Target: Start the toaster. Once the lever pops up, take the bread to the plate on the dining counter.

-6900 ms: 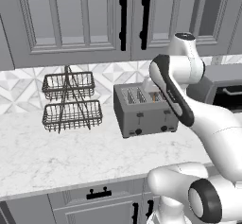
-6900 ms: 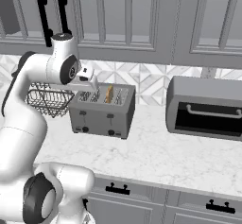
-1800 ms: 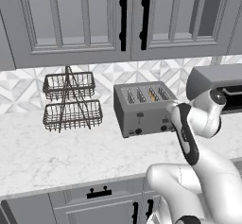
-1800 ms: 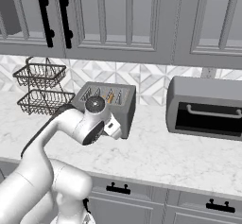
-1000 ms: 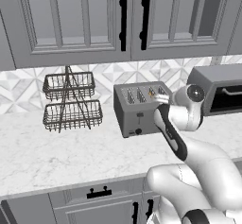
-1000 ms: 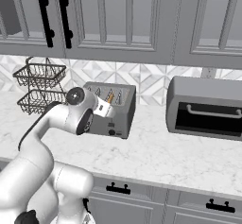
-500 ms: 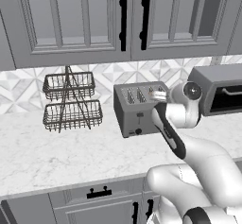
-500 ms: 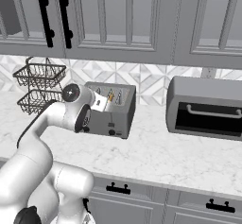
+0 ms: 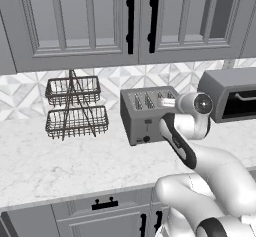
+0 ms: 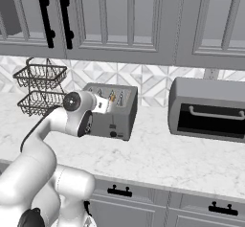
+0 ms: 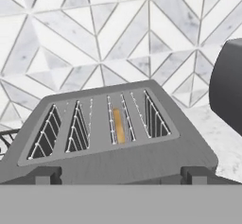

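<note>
You have the white marble desk [image 9: 60, 161] in front of you, with the grey oven box [image 10: 208, 108] at one end and the toaster [image 10: 117, 116] beside it. Your arm has swung down from high over the toaster and crept in over the last second, so the gripper [image 10: 102, 105] now sits at the toaster's front top edge, jaws wide, holding nothing. The bread [image 11: 118, 125] sits low in the third slot; judging by this, the lever seems to be pressed.

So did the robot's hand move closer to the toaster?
Yes. The gripper swung from low in front up to the toaster's top edge, fingers open.
</note>
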